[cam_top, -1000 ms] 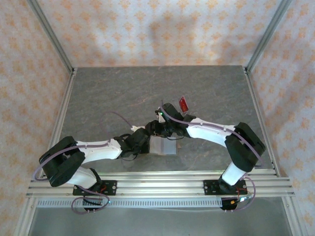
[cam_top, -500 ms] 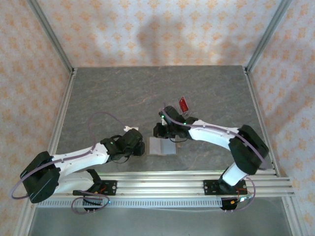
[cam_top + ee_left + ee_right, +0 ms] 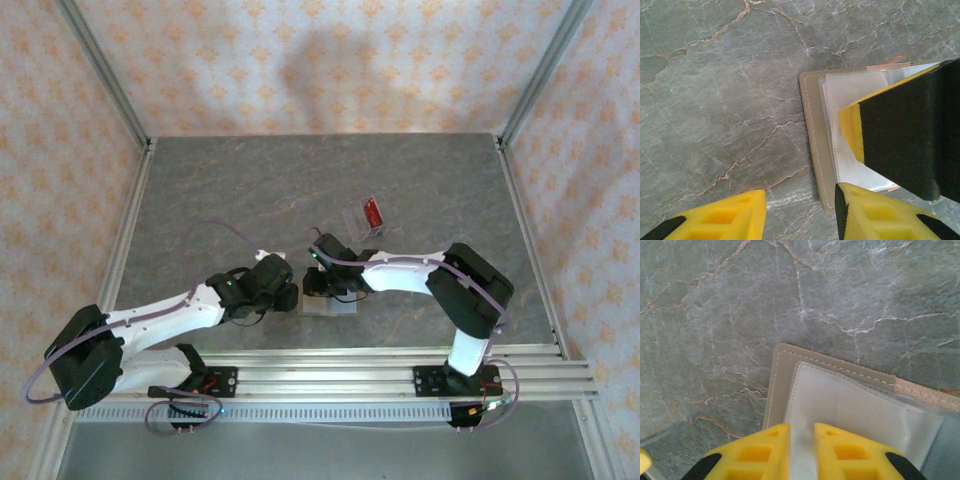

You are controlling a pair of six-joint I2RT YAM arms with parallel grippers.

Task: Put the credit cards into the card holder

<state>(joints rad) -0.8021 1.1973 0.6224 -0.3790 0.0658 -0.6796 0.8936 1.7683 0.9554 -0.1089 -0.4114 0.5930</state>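
Note:
The card holder (image 3: 335, 305) lies open and flat on the table, olive-brown at the edge (image 3: 811, 131) and light grey inside (image 3: 860, 405). My right gripper (image 3: 801, 432) stands over its left part (image 3: 318, 284), jaws nearly together just above the grey lining. My left gripper (image 3: 800, 216) is open at the holder's near left corner (image 3: 288, 297), one fingertip (image 3: 872, 212) over that corner, the other above bare table. The right gripper's finger (image 3: 907, 127) shows above the lining. One red credit card (image 3: 372, 212) stands tilted in a clear rack.
The clear rack (image 3: 356, 217) stands behind the holder, right of centre. Grey marbled tabletop (image 3: 230, 190) stretches behind and to the left. Metal rails (image 3: 330, 362) border the near edge, and patterned walls enclose the other sides.
The right gripper has come down from near the rack to just above the holder and narrowed its jaws. The left arm swung its elbow outward, and its gripper opened beside the holder.

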